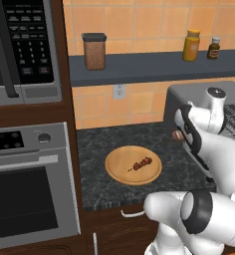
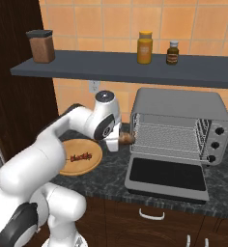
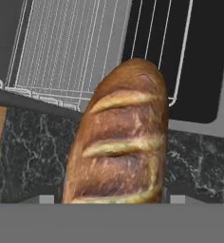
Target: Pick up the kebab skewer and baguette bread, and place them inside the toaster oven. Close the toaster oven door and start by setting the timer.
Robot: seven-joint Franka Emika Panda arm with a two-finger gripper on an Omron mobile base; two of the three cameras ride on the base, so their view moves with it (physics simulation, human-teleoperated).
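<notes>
Nearest the hand camera, the baguette bread (image 3: 118,142) runs lengthwise out from between the fingers (image 3: 109,199), which stand fairly wide and are closed on the loaf's near end, so most of its length hangs forward unsupported; a weak hold there could let it pivot or slip on the way in. In the right base view the loaf's brown tip (image 2: 127,139) sits just beside the left edge of the toaster oven (image 2: 183,103), above the dark tabletop (image 2: 111,169) and not yet inside. The toaster oven door (image 2: 166,176) lies folded down flat in front of the cavity, so an approach that runs too low would probably knock the loaf against the door's glass or frame. Beyond it, the wire rack (image 2: 166,137) fills the opening, and a tilted tip could catch its front wire or the left wall instead of sliding on. A crooked drop might also leave too little room for the second item. The kebab skewer (image 1: 142,164) lies on the round wooden board (image 1: 120,172) to the left, well apart from the oven, not yet collected. Farthest back, jars stand on the shelf (image 2: 116,72), clear of the arm's likely path.
</notes>
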